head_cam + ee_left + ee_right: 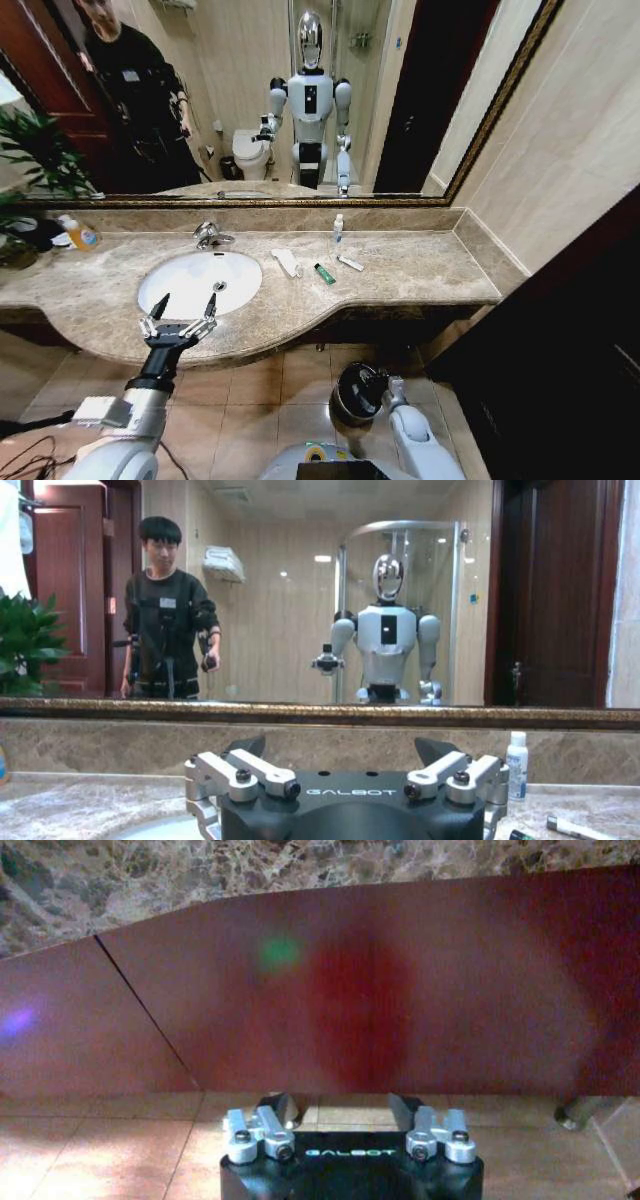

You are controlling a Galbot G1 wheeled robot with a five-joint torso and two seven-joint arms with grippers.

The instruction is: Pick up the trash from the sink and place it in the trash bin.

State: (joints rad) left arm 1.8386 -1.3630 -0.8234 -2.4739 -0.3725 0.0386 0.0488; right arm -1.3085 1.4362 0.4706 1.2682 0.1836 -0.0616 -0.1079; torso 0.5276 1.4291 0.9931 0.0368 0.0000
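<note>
The trash lies on the marble counter to the right of the sink (165, 272), not in the basin: a white wrapper (287, 262), a green stick (324, 273), a white tube (350, 263) and a tiny clear white-capped bottle (338, 228) standing upright. My left gripper (186, 303) hovers open and empty over the basin's front rim. In the left wrist view the left gripper (342, 748) faces the mirror, with the bottle (516, 754) and the tube (570, 827) beyond it to one side. The trash bin (352, 392) stands on the floor. My right gripper (343, 1105) is open and empty, low beside the bin, facing the cabinet front.
A chrome tap (208, 235) stands behind the basin. An orange soap bottle (80, 235) and a potted plant (30, 160) occupy the counter's far left. A wall mirror (300, 100) runs behind the counter. A red-brown cabinet front (380, 1012) hangs under the marble edge (200, 877).
</note>
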